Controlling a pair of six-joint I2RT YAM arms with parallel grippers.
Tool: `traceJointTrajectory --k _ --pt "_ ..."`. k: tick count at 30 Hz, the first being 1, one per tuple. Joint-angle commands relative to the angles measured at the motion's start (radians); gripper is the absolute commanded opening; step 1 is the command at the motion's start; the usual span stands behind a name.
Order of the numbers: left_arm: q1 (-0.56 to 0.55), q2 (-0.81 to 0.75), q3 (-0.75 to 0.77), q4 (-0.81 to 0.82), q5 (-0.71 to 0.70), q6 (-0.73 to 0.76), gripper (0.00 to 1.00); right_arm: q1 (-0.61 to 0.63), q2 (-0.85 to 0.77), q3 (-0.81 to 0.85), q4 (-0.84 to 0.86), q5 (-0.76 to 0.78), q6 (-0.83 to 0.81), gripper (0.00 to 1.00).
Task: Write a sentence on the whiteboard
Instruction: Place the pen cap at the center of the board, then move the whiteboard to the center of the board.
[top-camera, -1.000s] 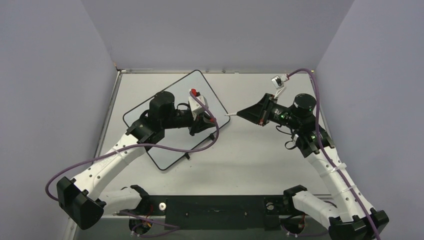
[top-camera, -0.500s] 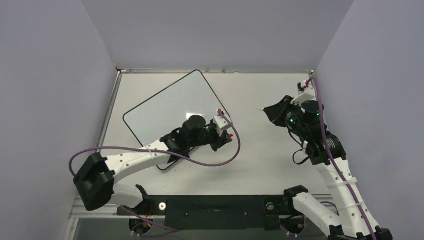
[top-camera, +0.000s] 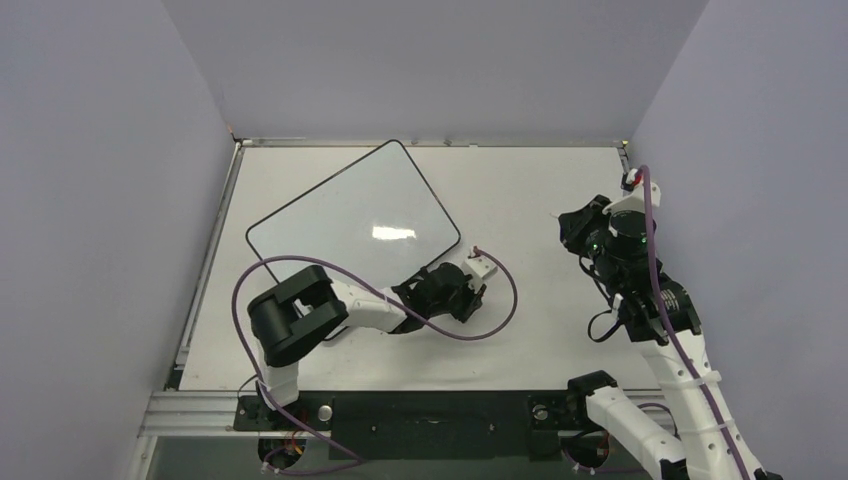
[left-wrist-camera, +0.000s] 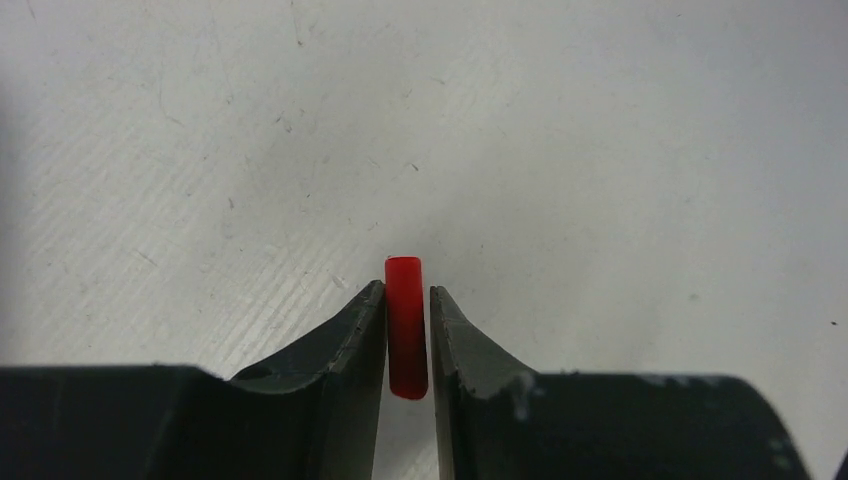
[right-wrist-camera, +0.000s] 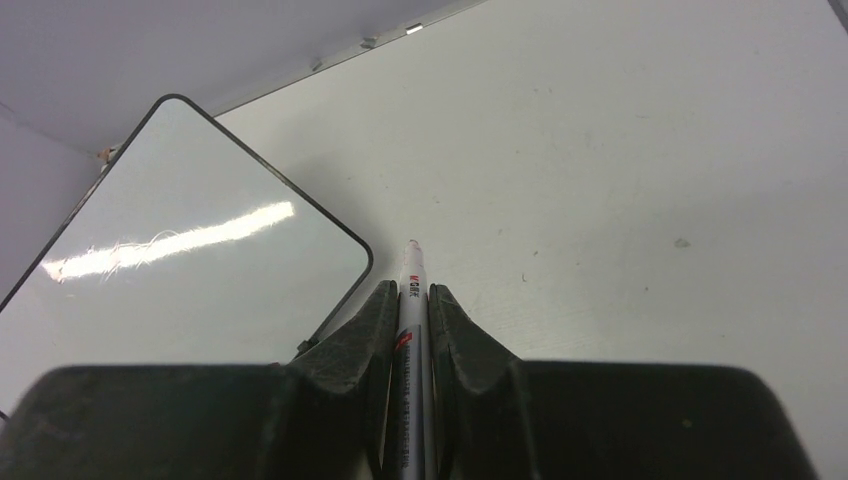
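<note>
The whiteboard (top-camera: 340, 215) lies at an angle on the left half of the table, its face bare except for glare; the sentence is not in view. My left gripper (top-camera: 468, 303) is low over the table, just off the board's near right corner. A short red marker cap (left-wrist-camera: 405, 330) sits between its fingers, touching the left one, with a thin gap at the right one. My right gripper (top-camera: 570, 222) hovers at the right, shut on a white marker (right-wrist-camera: 412, 300). The marker's bare tip points toward the whiteboard (right-wrist-camera: 180, 260).
The left arm is folded back on itself, and its elbow (top-camera: 295, 320) covers the board's near corner. A purple cable (top-camera: 505, 305) loops over the table beside the left gripper. Grey walls close in the left, back and right sides.
The left arm has swung off the whiteboard, down and right to the table beside it. The right arm has pulled back to the right with the marker.
</note>
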Motion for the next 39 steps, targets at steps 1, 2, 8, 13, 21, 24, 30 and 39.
traceJointTrajectory --k 1,2,8,13,21,24,30,39 --pt "-0.019 0.060 0.081 0.076 -0.055 -0.045 0.25 -0.007 -0.018 -0.013 0.001 0.042 -0.023 0.00" --pt "-0.023 0.066 0.096 0.063 -0.059 -0.043 0.28 -0.006 -0.019 -0.013 0.001 0.042 -0.024 0.00" --pt "-0.044 0.074 0.140 -0.009 -0.077 -0.037 0.47 -0.007 -0.011 -0.009 0.004 0.048 -0.026 0.00" --pt "-0.043 0.017 0.139 -0.067 -0.094 -0.041 0.55 -0.006 -0.007 -0.001 0.003 0.051 -0.033 0.00" --pt "-0.034 -0.143 0.215 -0.342 -0.233 -0.038 0.56 -0.006 -0.006 0.018 0.004 0.040 -0.035 0.00" --pt "0.036 -0.264 0.241 -0.475 -0.209 -0.049 0.56 -0.006 -0.005 0.026 0.004 0.028 -0.037 0.00" --pt "0.294 -0.502 0.281 -0.678 -0.034 -0.019 0.56 -0.004 -0.008 0.020 0.021 -0.006 -0.036 0.00" --pt "0.695 -0.645 0.353 -0.831 -0.016 -0.002 0.58 0.004 -0.003 -0.007 0.070 -0.129 -0.040 0.00"
